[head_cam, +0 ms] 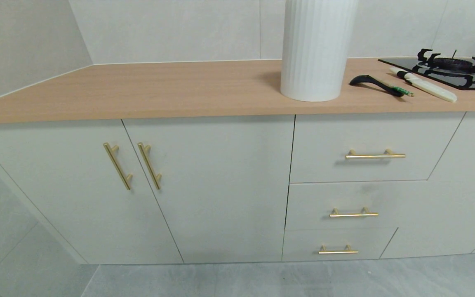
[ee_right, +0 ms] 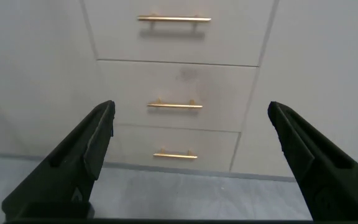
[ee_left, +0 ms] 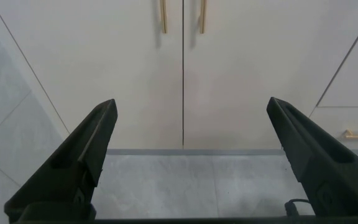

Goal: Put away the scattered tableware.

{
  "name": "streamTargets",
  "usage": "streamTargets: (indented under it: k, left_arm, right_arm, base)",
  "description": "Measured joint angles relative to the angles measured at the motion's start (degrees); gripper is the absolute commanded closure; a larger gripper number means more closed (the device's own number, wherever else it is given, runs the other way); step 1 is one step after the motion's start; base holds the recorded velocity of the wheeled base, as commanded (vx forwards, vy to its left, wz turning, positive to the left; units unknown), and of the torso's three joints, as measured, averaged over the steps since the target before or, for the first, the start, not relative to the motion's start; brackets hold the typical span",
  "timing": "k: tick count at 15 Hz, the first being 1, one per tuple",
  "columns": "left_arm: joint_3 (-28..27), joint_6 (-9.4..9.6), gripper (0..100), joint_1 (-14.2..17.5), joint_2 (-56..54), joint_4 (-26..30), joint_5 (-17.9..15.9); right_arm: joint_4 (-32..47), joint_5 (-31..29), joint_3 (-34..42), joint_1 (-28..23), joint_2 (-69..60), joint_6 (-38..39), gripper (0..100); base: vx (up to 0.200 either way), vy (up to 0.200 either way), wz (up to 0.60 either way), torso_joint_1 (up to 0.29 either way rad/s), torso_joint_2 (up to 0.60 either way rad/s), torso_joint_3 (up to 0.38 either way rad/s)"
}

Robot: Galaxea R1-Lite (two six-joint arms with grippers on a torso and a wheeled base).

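Note:
On the wooden countertop point(head_cam: 159, 88) at the right lie a black ladle-like utensil point(head_cam: 375, 84) with a green-banded handle and a white knife point(head_cam: 425, 86). They rest beside a tall white ribbed container point(head_cam: 316, 47). My left gripper point(ee_left: 191, 109) hangs open low in front of the double cabinet doors point(ee_left: 182, 68), nothing between its fingers. My right gripper point(ee_right: 191, 112) is open too, facing the stack of drawers point(ee_right: 176, 87) with gold handles, and holds nothing.
A black gas hob point(head_cam: 456, 68) sits at the counter's far right. Below are two cabinet doors point(head_cam: 138, 185) with gold handles and three shut drawers point(head_cam: 365, 156). Grey tiled floor point(head_cam: 262, 280) runs along the base.

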Motion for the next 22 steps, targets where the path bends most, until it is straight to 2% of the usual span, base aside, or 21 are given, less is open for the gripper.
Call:
streamTargets:
  k: [6,8,13,17,22]
  left_arm:
    - [0.00,0.00,0,0.04,0.00,0.02,0.01]
    - [-0.02,0.00,0,0.04,0.00,-0.02,0.00]
    - [0.00,0.00,0,0.04,0.00,-0.04,0.00]
    - [0.00,-0.01,0,0.01,0.00,-0.04,0.01]
    - [0.00,-0.01,0,0.01,0.00,-0.02,0.00]
  right_arm:
    - [-0.71,4.35,-7.31,5.77,29.71,-0.57,0]
    - [-3.25,4.74,-9.87,7.41,40.55,-0.82,0]
    - [-17.98,4.39,-15.38,9.07,67.41,-1.63,0]
    - [-26.70,0.33,-20.60,9.40,86.41,-1.91,0]
    - [-43.56,-2.35,-20.08,8.52,101.29,-1.66,0]
  base:
    - [0.000,0.000,0.00,0.000,0.00,0.000]
    - [0.000,0.000,0.00,0.000,0.00,0.000]
    - [0.000,0.000,0.00,0.000,0.00,0.000]
    - [0.000,0.000,0.00,0.000,0.00,0.000]
    - [0.000,0.000,0.00,0.000,0.00,0.000]
